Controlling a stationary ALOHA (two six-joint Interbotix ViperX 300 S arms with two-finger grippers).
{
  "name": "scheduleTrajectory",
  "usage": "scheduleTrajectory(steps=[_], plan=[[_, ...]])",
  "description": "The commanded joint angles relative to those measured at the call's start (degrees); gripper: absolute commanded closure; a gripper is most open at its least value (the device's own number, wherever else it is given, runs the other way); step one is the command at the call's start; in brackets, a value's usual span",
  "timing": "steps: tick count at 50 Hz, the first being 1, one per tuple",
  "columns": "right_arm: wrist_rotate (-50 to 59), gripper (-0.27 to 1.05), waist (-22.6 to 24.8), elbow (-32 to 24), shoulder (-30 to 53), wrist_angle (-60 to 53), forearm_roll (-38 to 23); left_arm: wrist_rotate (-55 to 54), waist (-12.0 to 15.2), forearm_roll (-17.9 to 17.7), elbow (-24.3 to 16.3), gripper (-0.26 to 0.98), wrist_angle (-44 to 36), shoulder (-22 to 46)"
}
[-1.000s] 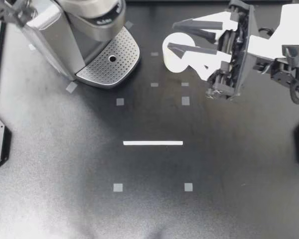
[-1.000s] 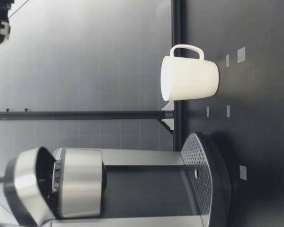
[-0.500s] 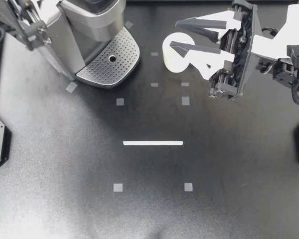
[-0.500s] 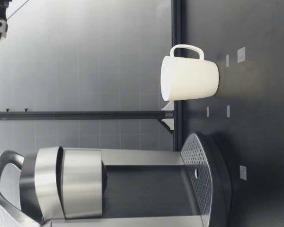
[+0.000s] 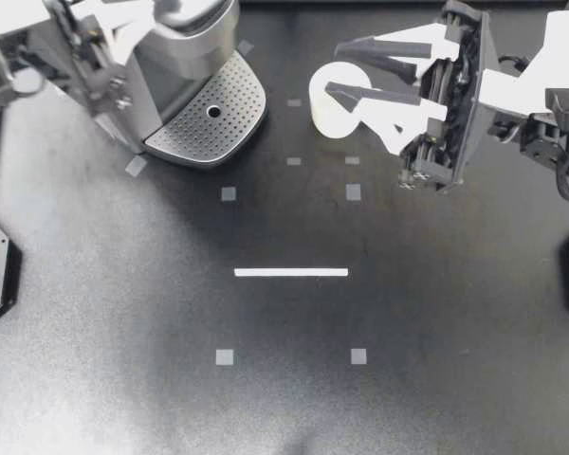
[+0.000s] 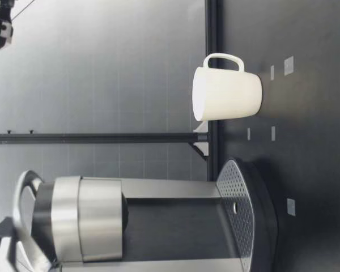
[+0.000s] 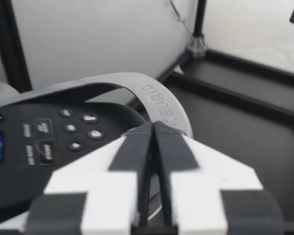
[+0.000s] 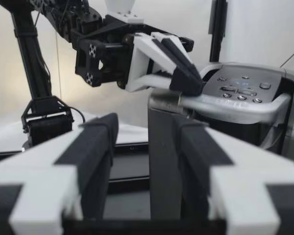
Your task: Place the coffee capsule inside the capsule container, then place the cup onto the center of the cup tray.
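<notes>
The white cup (image 5: 324, 106) stands upright at the back of the table, handle toward my right arm. My right gripper (image 5: 334, 68) hovers high over it, open and empty. My left gripper (image 5: 137, 24) is above the coffee machine (image 5: 185, 57). In the left wrist view it (image 7: 149, 128) is shut with nothing between its fingers, its tips resting on the machine's silver lid handle (image 7: 157, 98). The right wrist view shows the left gripper (image 8: 183, 73) on that handle (image 8: 235, 105). The lid (image 6: 62, 221) is down. I see no capsule. The perforated cup tray (image 5: 209, 114) holds nothing.
Small grey tape squares (image 5: 229, 193) and a white tape strip (image 5: 291, 272) mark the black table. A dark frame rail (image 6: 212, 73) runs behind the cup (image 6: 226, 95). Arm bases sit at the table's left and right edges.
The machine's lid has swung from tilted open to down. My left gripper came in over the machine along with the handle. My right gripper and the cup have barely moved.
</notes>
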Motion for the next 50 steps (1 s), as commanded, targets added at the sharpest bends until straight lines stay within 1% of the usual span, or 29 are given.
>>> scheduleTrajectory(steps=[1, 12, 20, 26, 30, 37, 40, 41, 45, 50], plan=[[0.3, 0.27, 0.3, -0.4, -1.4, -0.5, 0.0, 0.0, -0.9, 0.0, -1.7, 0.61, 0.4, 0.5], [0.5, 0.27, 0.3, 0.3, -2.1, -0.4, 0.0, 0.4, -3.1, 0.0, -3.1, 0.61, 1.8, 2.2], [0.3, 0.27, 0.3, 0.7, -2.7, 1.5, 0.0, 1.0, -6.2, 0.0, -4.5, 0.61, 6.5, 3.3], [-0.4, 0.27, -0.1, 0.3, -4.0, 7.7, 0.0, 1.6, -8.5, 0.0, -4.5, 0.61, 13.0, 3.5], [-1.1, 0.27, -1.8, -1.1, -5.0, 17.0, -0.2, 1.8, -9.5, -0.4, -4.6, 0.61, 16.3, 3.5], [-3.3, 0.27, -5.5, -5.7, -5.8, 36.3, -0.4, 2.5, -9.5, -4.1, -4.5, 0.61, 17.7, 3.4], [-4.5, 0.27, -6.9, -8.2, -5.6, 44.4, -0.8, 4.6, -9.5, -6.2, -4.5, 0.61, 17.9, 3.4], [-5.4, 0.27, -7.7, -9.6, -5.4, 48.3, -1.1, 5.3, -9.5, -7.0, -4.5, 0.61, 18.1, 3.4], [-7.4, 0.27, -9.8, -13.0, -4.7, 58.0, -1.4, 8.8, -9.5, -10.5, -4.7, 0.61, 19.7, 3.4], [-10.6, 0.27, -11.9, -16.6, -3.6, 67.7, -1.4, 14.5, -9.5, -15.6, -5.3, 0.61, 22.3, 3.3]])
